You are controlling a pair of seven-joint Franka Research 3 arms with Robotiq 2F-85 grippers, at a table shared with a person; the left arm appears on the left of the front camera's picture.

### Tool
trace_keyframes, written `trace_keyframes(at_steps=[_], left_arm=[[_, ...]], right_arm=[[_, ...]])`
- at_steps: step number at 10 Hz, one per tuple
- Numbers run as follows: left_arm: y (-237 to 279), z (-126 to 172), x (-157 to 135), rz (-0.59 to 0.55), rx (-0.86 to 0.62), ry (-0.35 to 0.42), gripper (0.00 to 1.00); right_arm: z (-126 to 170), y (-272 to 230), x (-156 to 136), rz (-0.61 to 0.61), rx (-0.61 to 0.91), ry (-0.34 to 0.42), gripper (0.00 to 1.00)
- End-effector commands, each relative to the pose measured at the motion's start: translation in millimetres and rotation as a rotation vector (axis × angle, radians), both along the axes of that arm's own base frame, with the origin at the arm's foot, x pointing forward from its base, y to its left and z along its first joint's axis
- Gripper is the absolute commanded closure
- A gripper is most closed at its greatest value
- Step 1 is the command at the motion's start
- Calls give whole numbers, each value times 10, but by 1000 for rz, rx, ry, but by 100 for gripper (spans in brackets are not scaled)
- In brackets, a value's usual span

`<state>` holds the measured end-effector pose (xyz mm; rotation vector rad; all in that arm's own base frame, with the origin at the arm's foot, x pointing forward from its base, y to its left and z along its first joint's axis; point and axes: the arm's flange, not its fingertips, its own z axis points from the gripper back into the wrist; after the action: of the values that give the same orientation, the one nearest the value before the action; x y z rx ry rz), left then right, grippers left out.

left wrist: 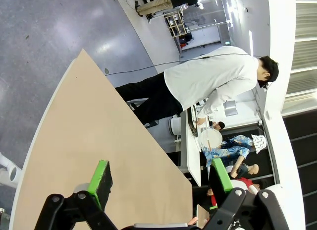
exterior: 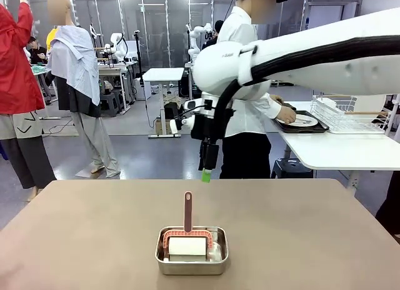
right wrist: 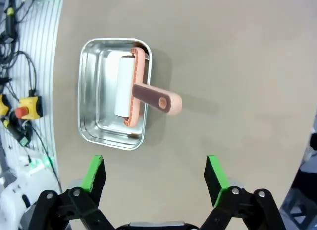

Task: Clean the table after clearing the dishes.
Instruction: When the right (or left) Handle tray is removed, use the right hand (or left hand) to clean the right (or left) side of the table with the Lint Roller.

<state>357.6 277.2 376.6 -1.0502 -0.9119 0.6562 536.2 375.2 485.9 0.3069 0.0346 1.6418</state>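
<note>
The brownish table [exterior: 87, 234] holds a small steel tin [exterior: 191, 257] with a roller [exterior: 188, 237] in it, pink frame, white roll, handle upright. My right gripper [exterior: 205, 175] hangs open above the table's far middle, well above the tin. From the right wrist view the tin [right wrist: 94, 116] and roller [right wrist: 143, 93] lie below and ahead of the open right gripper [right wrist: 154, 173]. My left gripper [left wrist: 161, 176] is open over the table [left wrist: 89, 136], with nothing between its fingers. A white plate [exterior: 304, 120] sits on a dark tray [exterior: 315, 129] on the white side table, under a person's hand [exterior: 286, 115].
A person in a white shirt [exterior: 247, 109] stands at the far edge, bent towards the white side table [exterior: 337, 149] at the right, which carries a wire rack [exterior: 340, 114]. Other people stand beyond the far left corner.
</note>
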Motion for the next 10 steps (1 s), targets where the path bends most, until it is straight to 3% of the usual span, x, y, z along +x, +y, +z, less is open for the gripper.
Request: trace_keyframes(at_steps=[1, 6, 10], left_arm=[[40, 30, -3, -8, -12, 4, 0], [40, 30, -3, -8, -12, 4, 0], [40, 30, -3, -8, -12, 4, 0]], right_arm=[[-9, 292, 252, -4, -52, 72, 0], [-430, 556, 223, -99, -168, 107, 0], [-782, 581, 110, -61, -187, 180, 0]])
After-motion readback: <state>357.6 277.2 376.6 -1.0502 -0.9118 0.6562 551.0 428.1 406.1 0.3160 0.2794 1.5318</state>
